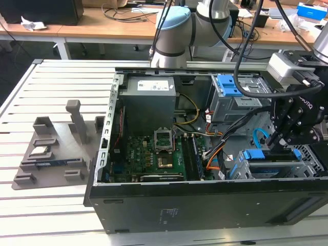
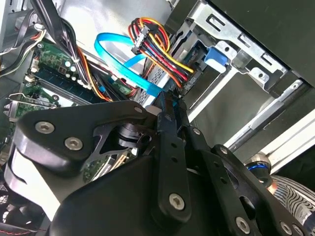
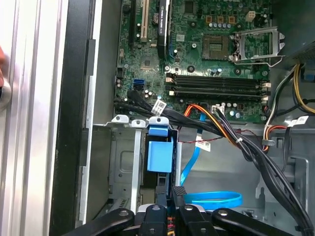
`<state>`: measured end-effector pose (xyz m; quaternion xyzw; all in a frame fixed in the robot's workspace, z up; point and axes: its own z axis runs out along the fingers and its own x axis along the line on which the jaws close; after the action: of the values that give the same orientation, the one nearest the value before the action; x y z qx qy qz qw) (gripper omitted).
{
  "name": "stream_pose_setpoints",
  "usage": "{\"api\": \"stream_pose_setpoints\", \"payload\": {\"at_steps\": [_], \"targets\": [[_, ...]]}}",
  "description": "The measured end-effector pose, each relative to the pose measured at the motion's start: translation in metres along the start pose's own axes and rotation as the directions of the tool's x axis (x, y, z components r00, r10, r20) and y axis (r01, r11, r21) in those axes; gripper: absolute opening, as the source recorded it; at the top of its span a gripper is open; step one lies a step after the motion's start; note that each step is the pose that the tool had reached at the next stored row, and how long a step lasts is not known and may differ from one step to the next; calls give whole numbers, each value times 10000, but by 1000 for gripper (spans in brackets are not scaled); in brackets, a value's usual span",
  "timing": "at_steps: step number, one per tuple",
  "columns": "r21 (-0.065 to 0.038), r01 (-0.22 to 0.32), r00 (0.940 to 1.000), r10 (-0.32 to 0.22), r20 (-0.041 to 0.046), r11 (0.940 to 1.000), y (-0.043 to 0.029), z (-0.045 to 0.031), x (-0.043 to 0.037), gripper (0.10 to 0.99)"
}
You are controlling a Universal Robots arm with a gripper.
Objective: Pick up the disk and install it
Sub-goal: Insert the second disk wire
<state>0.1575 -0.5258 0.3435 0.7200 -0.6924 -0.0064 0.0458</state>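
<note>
While the gripper [image 1: 287,134] hangs just above it with fingers drawn narrow and nothing held, the disk [image 1: 271,163] is seen seated on edge in the drive cage [image 1: 307,159] of the computer case [image 1: 205,200], long axis along the front wall. Blue plastic [image 3: 160,156] is shown on its end; its label cannot be seen.

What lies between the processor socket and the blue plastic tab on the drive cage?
In the first wrist view, black memory slots and a bundle of black and orange cables lie between the processor socket and the blue tab.
</note>
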Motion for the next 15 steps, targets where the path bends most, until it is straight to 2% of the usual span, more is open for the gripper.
{"api": "stream_pose_setpoints", "payload": {"at_steps": [7,12,14,15], "targets": [[1,0,10000,0,-2,10000,-4,53,9,161],[0,-1,10000,1,-4,10000,-4,60,8,161],[0,-1,10000,1,-10,10000,-4,61,8,173],[-1,-1,10000,1,-13,10000,-4,57,9,235]]}}
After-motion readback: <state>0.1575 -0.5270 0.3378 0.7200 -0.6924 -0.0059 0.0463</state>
